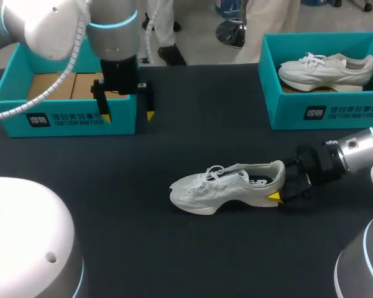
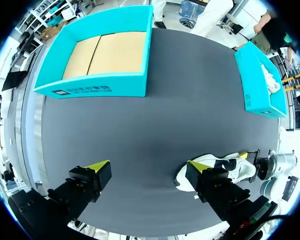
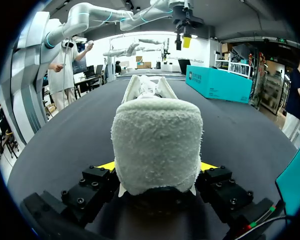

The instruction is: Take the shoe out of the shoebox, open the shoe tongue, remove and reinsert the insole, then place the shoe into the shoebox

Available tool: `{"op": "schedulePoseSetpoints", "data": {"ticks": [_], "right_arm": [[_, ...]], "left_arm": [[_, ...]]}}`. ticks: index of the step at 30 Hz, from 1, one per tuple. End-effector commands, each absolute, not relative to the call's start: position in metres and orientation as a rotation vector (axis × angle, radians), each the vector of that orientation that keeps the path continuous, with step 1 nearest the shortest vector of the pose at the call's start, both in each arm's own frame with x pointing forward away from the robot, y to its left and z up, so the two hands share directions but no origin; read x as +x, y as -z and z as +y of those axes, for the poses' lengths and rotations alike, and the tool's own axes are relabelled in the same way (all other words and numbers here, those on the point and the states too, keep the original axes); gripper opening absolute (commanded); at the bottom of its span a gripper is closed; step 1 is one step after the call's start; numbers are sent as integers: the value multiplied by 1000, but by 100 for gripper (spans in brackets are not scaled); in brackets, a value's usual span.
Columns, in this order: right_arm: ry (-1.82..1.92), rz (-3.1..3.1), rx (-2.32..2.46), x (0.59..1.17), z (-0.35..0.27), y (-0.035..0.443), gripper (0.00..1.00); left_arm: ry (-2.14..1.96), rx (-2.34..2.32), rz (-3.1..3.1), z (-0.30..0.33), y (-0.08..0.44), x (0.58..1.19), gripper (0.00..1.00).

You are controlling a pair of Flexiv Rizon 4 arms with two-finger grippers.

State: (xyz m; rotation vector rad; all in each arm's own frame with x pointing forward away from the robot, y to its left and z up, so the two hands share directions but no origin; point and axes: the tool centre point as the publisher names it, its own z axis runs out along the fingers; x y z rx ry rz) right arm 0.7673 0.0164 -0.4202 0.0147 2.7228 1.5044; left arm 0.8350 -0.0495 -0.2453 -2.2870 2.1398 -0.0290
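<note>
Right pincer (image 1: pixel 281 189) pinches the heel of the white shoe (image 1: pixel 224 186), which lies on the tabletop (image 1: pixel 193 124), out of the teal shoebox (image 1: pixel 68 119), while the left pincer (image 1: pixel 128 115) hangs spread by that box; tongue, insole and repacking seemingly remain.

The white shoe (image 3: pixel 157 145) has a fuzzy, towel-like cloth heel, the tabletop (image 1: pixel 193 105) is dull, smooth black, and the blue-green box (image 2: pixel 125 84) at its far left corner looks like smooth cardboard with brown cardboard inside.
</note>
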Motion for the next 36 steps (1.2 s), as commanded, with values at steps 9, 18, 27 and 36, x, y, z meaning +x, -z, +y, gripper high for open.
{"op": "schedulePoseSetpoints", "data": {"ticks": [9, 18, 27, 36], "right_arm": [[-1497, 2725, 17, 768, 19, 423, 0], [-1497, 2725, 17, 768, 19, 423, 0], [-1497, 2725, 17, 768, 19, 423, 0], [-1497, 2725, 17, 768, 19, 423, 0]], "left_arm": [[63, -2247, 2253, -122, 259, 814, 100], [68, -2130, 2362, -178, 269, 791, 100], [64, -2011, 2436, -228, 291, 770, 100], [57, -1961, 2418, -257, 313, 767, 100]]}}
